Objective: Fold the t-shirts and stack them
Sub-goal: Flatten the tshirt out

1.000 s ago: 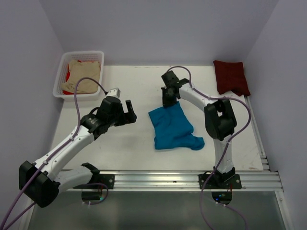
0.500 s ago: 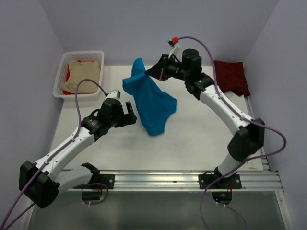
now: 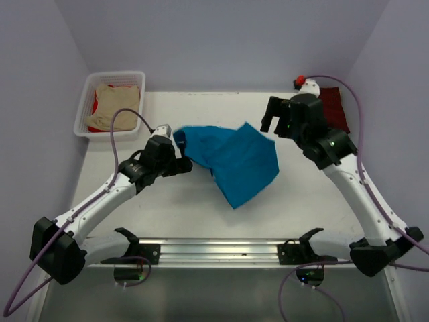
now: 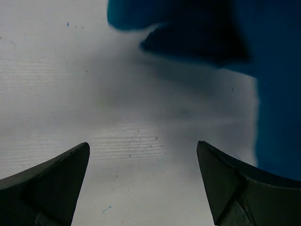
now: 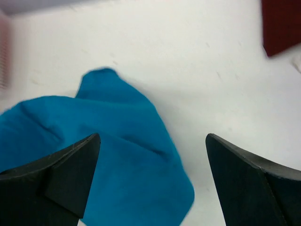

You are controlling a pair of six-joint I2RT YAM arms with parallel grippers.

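left pincer (image 4: 142,143) and right pincer (image 5: 153,136) gaped wide, empty; the crumpled teal-blue cloth t-shirt (image 3: 241,164) between them wanted spreading flat before folding

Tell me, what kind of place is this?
Probably a robot lab's test booth, not a home: a left arm and right arm bolted to a metal rail at a white table, plain walls close around, and a teal-blue t-shirt lying there to fold.
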